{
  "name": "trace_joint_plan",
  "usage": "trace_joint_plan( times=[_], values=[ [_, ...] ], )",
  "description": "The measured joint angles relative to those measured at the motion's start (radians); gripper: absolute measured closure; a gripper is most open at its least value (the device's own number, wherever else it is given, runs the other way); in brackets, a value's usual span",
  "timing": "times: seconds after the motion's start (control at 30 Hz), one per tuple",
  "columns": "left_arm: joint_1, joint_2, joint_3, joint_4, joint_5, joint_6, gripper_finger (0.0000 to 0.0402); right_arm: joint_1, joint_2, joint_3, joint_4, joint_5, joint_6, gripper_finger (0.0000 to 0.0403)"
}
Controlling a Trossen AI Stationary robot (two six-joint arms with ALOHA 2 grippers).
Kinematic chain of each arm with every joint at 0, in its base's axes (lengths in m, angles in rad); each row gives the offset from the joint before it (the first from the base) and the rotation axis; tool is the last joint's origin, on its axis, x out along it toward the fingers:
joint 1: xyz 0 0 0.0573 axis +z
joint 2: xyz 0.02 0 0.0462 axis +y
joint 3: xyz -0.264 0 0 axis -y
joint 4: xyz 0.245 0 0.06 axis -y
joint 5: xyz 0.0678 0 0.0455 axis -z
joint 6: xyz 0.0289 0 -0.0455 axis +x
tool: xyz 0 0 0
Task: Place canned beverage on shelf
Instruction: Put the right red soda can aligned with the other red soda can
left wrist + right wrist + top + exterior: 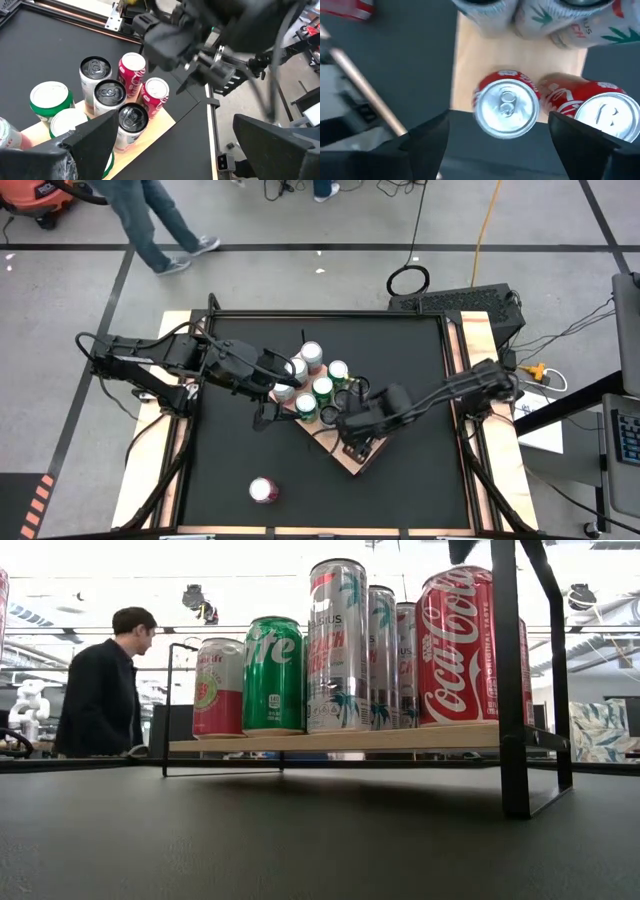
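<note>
The shelf point(352, 464) is a light wood board on black rods, standing cornerwise mid-table with several upright cans on it. A red Coca-Cola can point(506, 109) stands on the board point(470, 65) near its edge, with a second red can point(600, 112) beside it. My right gripper point(500, 134) hangs open above that can, pointing steeply down, one finger on each side and a gap at both. My left gripper point(287, 378) waits open over the shelf's left side, above the cans point(107, 95).
One more red can point(263, 491) sits on the black table toward the near edge, left of the shelf. Pale wooden rails point(150, 470) run along the table's sides. A person point(105, 690) stands beyond the far edge.
</note>
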Motion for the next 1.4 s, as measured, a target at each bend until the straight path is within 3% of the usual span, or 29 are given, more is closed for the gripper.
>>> trace_joint_plan(
  times=[0.27, 0.7, 1.0, 1.4],
  values=[
    [0.001, 0.000, 0.000, 0.000, 0.000, -0.008, 0.0006, -0.007, -0.040, 0.002, 0.187, -0.109, 0.012, 0.0121],
    [0.002, 0.000, 0.000, -0.002, -0.001, -0.057, 0.0006, -0.005, 0.085, 0.000, 0.184, -0.214, -0.046, 0.0254],
    [0.002, 0.000, 0.000, -0.004, -0.002, -0.060, 0.0006, -0.005, 0.123, 0.000, 0.167, -0.181, -0.055, 0.0308],
    [0.002, 0.000, 0.000, -0.004, -0.003, -0.056, 0.0006, -0.005, 0.142, -0.001, 0.112, -0.157, -0.015, 0.0346]
  ],
)
